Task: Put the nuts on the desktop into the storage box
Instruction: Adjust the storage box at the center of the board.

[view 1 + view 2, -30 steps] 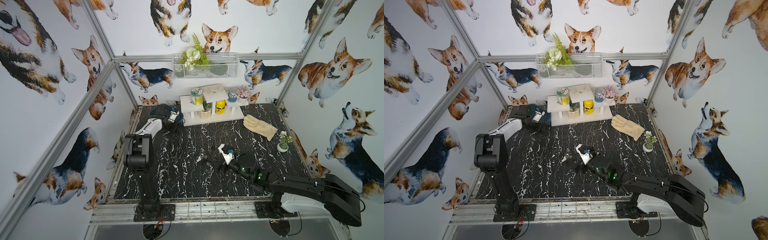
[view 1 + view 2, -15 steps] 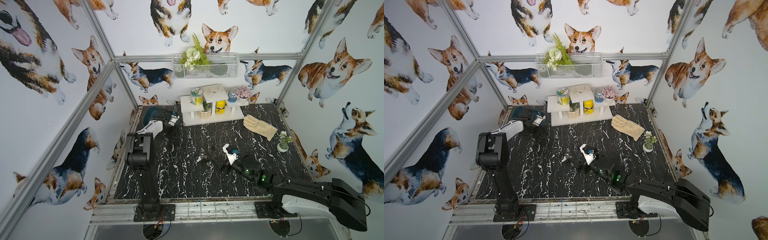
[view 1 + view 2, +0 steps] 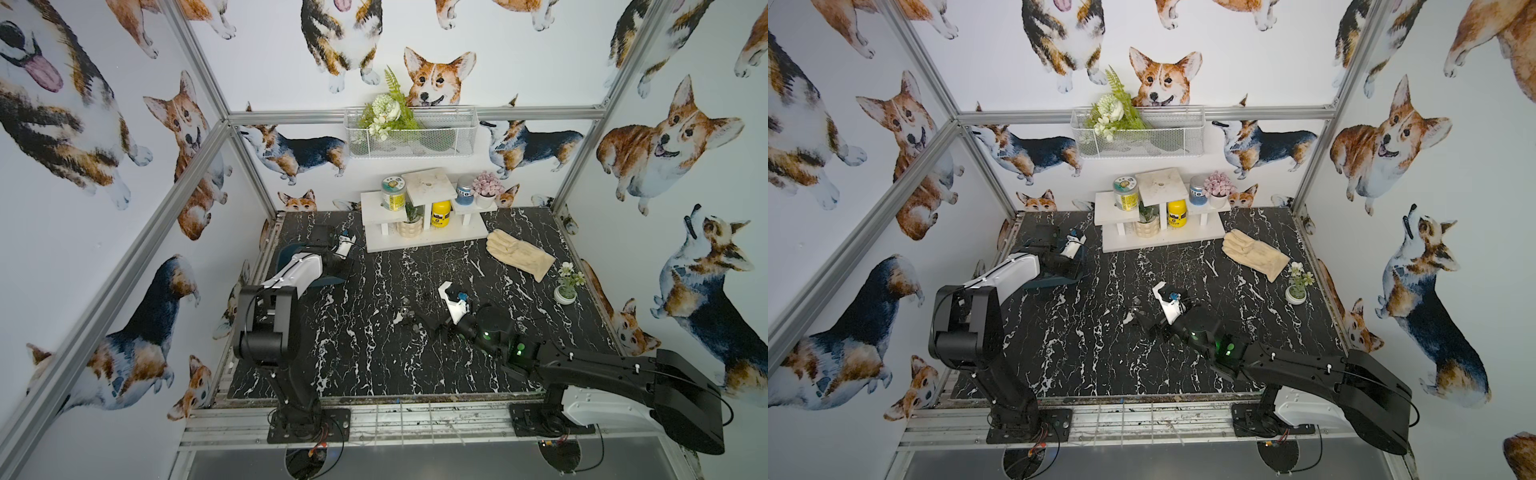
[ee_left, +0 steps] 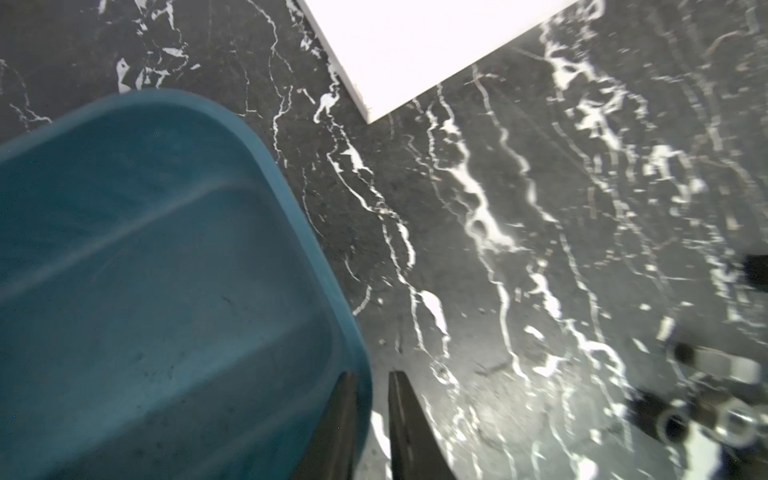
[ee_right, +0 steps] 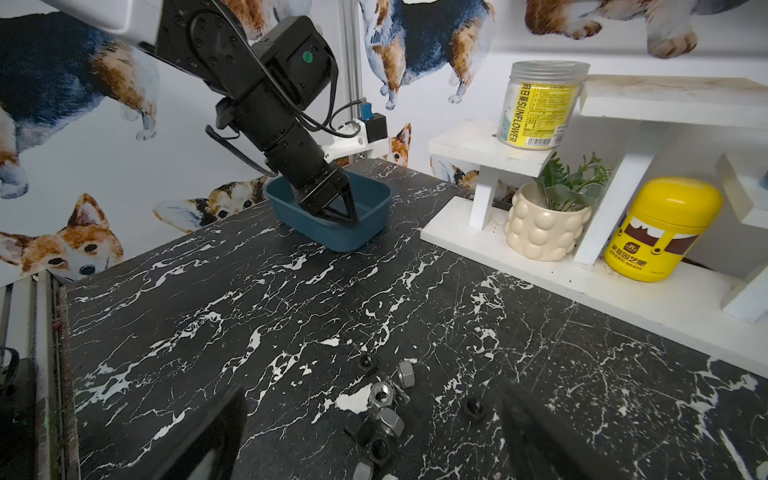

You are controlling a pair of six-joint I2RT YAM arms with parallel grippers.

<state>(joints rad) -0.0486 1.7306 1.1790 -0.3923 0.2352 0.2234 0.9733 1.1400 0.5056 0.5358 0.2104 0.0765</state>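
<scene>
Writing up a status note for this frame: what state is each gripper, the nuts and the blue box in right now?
left gripper, shut on the storage box wall, one finger inside, one outside.
right gripper, open, a finger on each side of the nuts.
nuts, loose in a cluster on the desktop.
storage box, upright on the desktop; the part of its inside that shows holds no nuts.

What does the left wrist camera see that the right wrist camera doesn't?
Only the left wrist view shows the floor of the storage box, bare where visible. Only the right wrist view shows the jar, plant pot, yellow canister and left arm. Both show the storage box, the left gripper clamped on its wall, the desktop and the nuts.
</scene>
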